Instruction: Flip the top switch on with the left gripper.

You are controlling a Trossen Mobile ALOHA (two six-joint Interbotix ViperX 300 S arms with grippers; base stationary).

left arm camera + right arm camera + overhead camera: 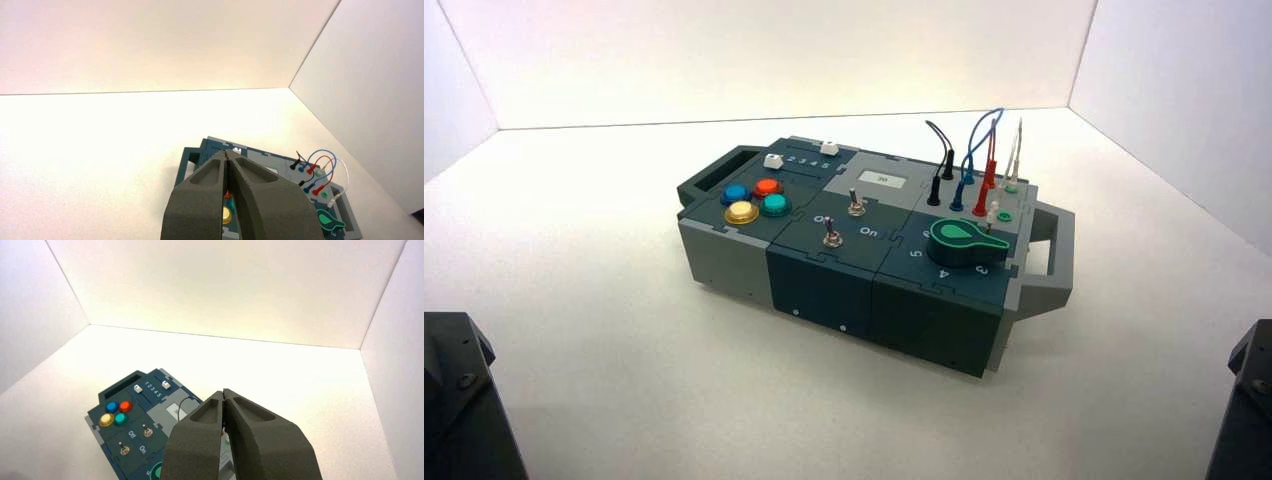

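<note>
While the box [824, 270] sits turned at a slant on a plain white tabletop [604, 330], both arms wait at the near edge, well back from it. The tabletop is bare, matte and evenly lit, closed in by white walls [764, 55] at the back and on both sides, so the space reads as a shallow white booth. The top switch [856, 204], a small silver toggle, stands on the dark tile in the middle of the box, just beside the grey display tile [882, 180]; its twin, the lower switch [832, 238], stands nearer the front edge. I cannot tell which way either lever leans. Four coloured buttons [754, 200] cluster at the left end, a green knob [964, 240] sits at the right end, and plugged wires [974, 160] rise behind it. The left gripper [227, 156] hangs high above the table with its two fingers pressed together to a point, far from the switch. The right gripper [223, 392] is likewise pinched together and raised, idle on its own side.
</note>
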